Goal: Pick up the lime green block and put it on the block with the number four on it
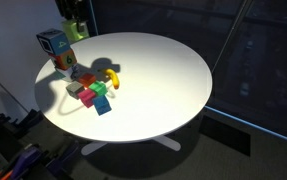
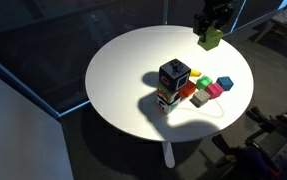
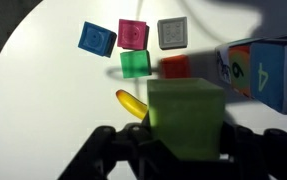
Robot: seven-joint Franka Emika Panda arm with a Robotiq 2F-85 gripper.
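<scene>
Gripper (image 3: 183,150), clenched on the lime green block (image 3: 186,118), hangs seemingly high beside the number four block (image 3: 266,72) and should centre squarely over it before lowering gently.

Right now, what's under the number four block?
The block with the number four stands on an orange block with coloured marks, which rests on another block. The orange block's top face is covered, so it cannot be seen.
</scene>
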